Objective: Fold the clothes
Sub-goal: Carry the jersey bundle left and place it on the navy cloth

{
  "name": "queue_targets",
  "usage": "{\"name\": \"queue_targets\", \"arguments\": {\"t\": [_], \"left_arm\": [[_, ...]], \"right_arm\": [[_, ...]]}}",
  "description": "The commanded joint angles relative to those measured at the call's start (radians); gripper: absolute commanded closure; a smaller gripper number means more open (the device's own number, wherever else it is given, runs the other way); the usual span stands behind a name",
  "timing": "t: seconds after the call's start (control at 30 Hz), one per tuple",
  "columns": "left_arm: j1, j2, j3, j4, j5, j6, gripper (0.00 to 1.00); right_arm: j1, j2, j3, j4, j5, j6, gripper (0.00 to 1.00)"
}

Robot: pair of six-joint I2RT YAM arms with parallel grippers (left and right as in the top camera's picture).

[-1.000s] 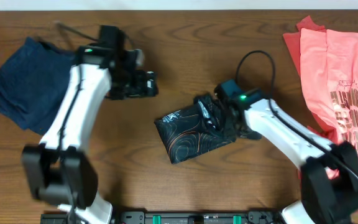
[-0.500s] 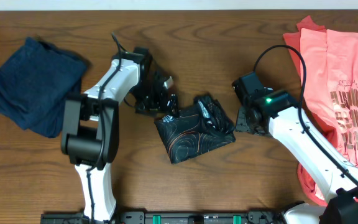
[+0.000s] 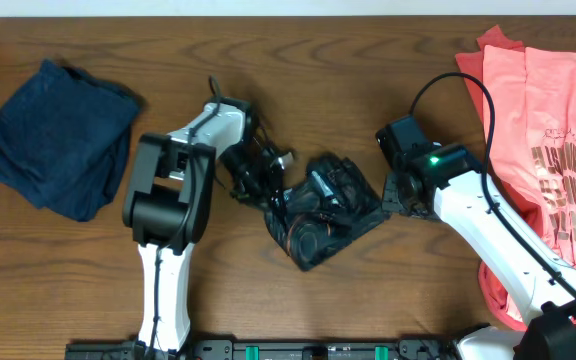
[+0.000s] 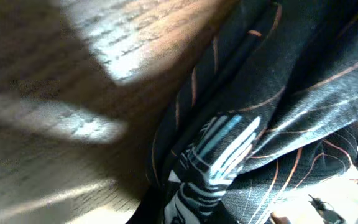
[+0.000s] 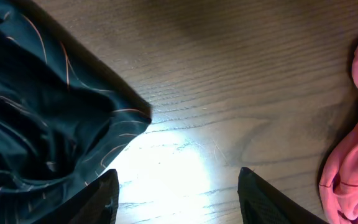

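Thin, faintly glossy cloth jersey (image 3: 323,215); grained, softly shiny wooden table (image 3: 368,60)

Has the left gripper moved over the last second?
Yes. The left gripper moved rightward and down in the overhead view, away from the navy garment, onto the black jersey.

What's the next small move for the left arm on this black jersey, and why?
Probably lift the left gripper slightly and draw it leftward. It is shut at the left edge of the black jersey, apparently pinching cloth, and the jersey lies bunched. The right gripper stands open over the table beside it, holding nothing.
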Motion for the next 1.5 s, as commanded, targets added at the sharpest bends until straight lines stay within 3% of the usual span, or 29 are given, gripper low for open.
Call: {"name": "queue_targets", "arguments": {"t": [0.0, 0.2, 0.5, 0.77, 1.33, 1.37, 1.4, 1.47], "left_arm": [[0.018, 0.010, 0.020, 0.003, -0.177, -0.029, 0.94], [0.161, -0.083, 0.146, 0.010, -0.518, -0.297, 0.94], [0.416, -0.217, 0.363, 0.075, -0.871, -0.336, 0.94], [0.614, -0.276, 0.396, 0.246, -0.880, -0.341, 0.93], [0.858, -0.259, 0.383, 0.294, -0.781, -0.410, 0.91], [0.868, -0.257, 0.376, 0.294, -0.778, -0.410, 0.86], [0.874, -0.257, 0.370, 0.294, -0.777, -0.410, 0.74], [0.887, -0.257, 0.360, 0.294, -0.777, -0.422, 0.38]], "right_arm": [[-0.019, -0.006, 0.002, -0.008, 0.008, -0.017, 0.41], [-0.025, -0.006, 0.002, -0.033, 0.010, -0.019, 0.42], [-0.034, -0.006, 0.002, -0.042, 0.015, -0.019, 0.42], [-0.034, -0.006, 0.002, -0.039, 0.015, -0.019, 0.42], [-0.066, -0.006, 0.002, -0.037, 0.011, -0.034, 0.42], [-0.069, -0.006, 0.002, -0.037, 0.011, -0.034, 0.42], [-0.072, -0.006, 0.002, -0.037, 0.010, -0.034, 0.42], [-0.077, -0.006, 0.002, -0.037, 0.007, -0.036, 0.42]]}}
